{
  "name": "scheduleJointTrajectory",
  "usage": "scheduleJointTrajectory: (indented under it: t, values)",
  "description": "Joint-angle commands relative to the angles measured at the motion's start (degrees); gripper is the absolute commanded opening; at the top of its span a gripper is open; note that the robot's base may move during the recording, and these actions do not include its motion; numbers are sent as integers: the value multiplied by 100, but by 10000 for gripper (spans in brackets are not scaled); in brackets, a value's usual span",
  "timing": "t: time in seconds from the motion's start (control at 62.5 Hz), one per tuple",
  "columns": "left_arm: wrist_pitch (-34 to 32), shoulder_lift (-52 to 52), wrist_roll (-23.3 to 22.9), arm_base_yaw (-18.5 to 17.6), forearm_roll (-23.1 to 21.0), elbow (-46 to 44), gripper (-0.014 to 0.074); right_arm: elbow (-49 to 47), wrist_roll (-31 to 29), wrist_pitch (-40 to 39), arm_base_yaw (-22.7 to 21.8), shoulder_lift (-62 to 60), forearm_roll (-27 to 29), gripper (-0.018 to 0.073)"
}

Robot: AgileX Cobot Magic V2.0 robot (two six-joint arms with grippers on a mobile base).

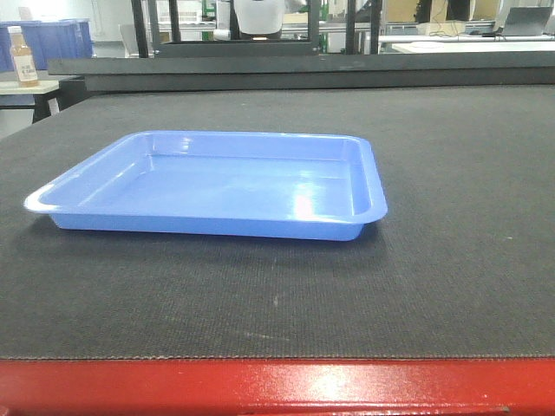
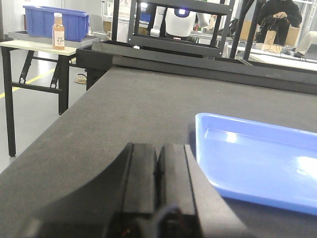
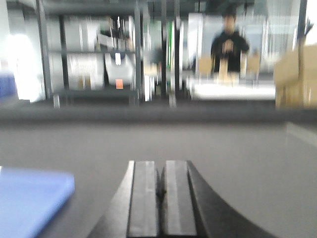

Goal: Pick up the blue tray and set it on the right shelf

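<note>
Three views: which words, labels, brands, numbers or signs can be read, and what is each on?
No text is legible in any view.
Label on the clear plastic bottle of orange drink: too small to read.
Small orange tag on the background shelving: too blurred to read.
Glossy light-blue plastic tray: no markings visible.

Orange bottle, dark-blue bin on side table

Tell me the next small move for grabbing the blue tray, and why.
Probably open both grippers first. The left gripper and right gripper each show fingers pressed together, holding nothing, while the blue tray lies flat on the dark mat between them, untouched. Its rolled rim cannot enter shut jaws, so opening seems to come before any approach.
</note>
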Motion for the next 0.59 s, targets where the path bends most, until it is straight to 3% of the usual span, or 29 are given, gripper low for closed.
scheduleJointTrajectory:
  t: [0.0,0.08,0.176,0.272,0.4,0.496,0.576]
  values:
    - [65,246,10,-11,88,-1012,-48,-937,-33,-217,-2,141,35,22]
    - [838,718,10,-23,272,-1954,-39,-1728,-33,498,-2,614,35,23]
    - [1329,1416,10,-23,273,-2923,37,-2418,-33,870,-2,1329,35,62]
    - [1759,2140,10,-23,273,-3611,199,-2912,-33,972,-2,2045,35,202]
    - [2243,3109,10,-164,200,-4206,385,-3343,-33,1025,191,2950,41,468]
    - [2640,3715,198,-449,200,-4609,426,-3764,-33,1342,522,3566,88,601]
    - [3257,4299,441,-701,200,-5128,426,-4206,-33,1847,880,4000,238,588]
